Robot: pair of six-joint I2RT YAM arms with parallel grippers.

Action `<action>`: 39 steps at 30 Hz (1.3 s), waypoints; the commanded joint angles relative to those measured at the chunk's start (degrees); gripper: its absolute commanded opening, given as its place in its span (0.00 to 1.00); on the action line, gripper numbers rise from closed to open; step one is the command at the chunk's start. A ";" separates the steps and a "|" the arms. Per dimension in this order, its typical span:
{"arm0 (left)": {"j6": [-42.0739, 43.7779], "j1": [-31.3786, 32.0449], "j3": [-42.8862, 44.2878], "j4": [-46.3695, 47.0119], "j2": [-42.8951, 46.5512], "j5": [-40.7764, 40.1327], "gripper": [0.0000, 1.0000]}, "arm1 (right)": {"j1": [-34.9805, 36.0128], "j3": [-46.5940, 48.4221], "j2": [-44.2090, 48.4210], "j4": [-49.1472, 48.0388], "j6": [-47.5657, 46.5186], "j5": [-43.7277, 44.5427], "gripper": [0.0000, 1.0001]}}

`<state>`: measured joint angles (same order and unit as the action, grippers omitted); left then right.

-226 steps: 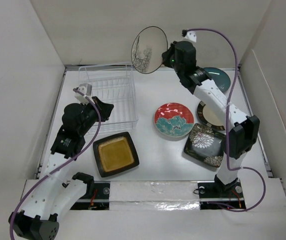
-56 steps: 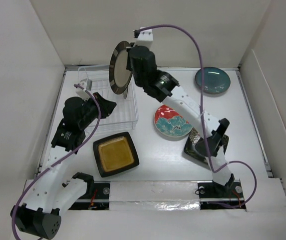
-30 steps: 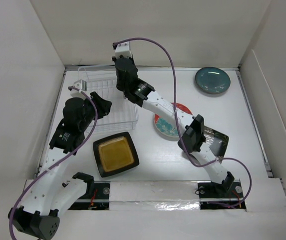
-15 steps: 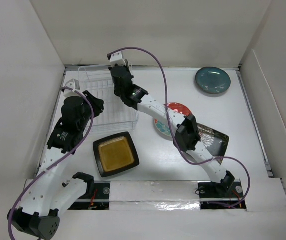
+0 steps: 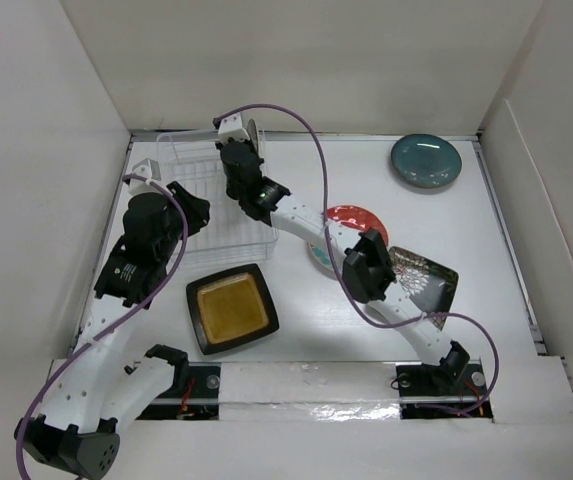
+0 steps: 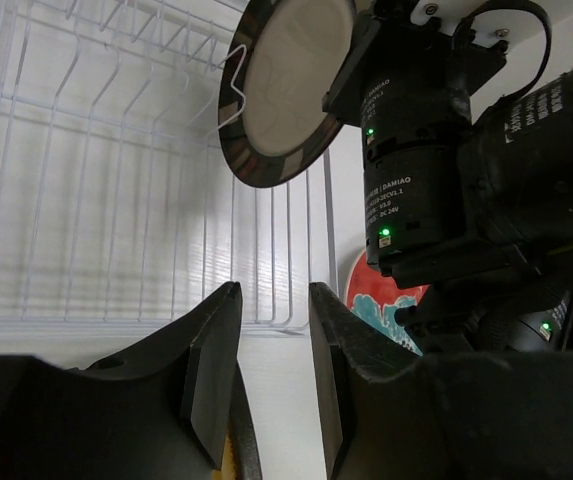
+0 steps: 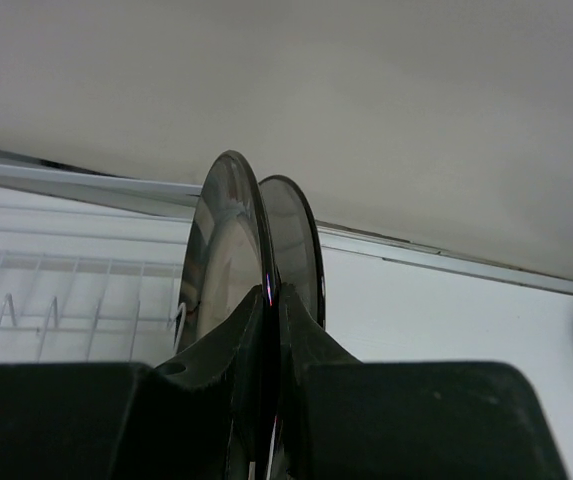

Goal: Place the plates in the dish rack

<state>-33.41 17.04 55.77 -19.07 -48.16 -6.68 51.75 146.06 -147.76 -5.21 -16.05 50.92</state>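
The right end effector (image 7: 271,310) is clamped on the dark-rimmed plate (image 6: 291,85), which stands upright at the far right corner of the dish rack (image 6: 116,150).

Closed jaws pinch an upright plate (image 7: 228,255) in the dish rack (image 7: 66,292).

red-patterned plate (image 5: 356,214) half under right arm (image 5: 301,220), floral plate (image 5: 432,281) partly covered
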 commanded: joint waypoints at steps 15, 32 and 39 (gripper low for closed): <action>1.50 -2.36 -1.19 4.57 0.35 4.92 0.31 | -0.07 -15.09 27.13 -5.88 7.69 -5.46 0.71; 6.07 -2.36 -4.26 10.10 1.14 15.12 0.00 | -57.92 -94.37 66.74 -11.75 54.36 -37.45 0.22; 6.34 -2.36 -4.79 10.54 0.53 15.81 0.10 | -67.74 -86.13 49.26 -10.87 58.94 -55.02 0.76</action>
<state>-28.12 14.90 51.46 -11.73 -48.10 7.49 -15.75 54.39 -95.04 -12.34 38.48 6.85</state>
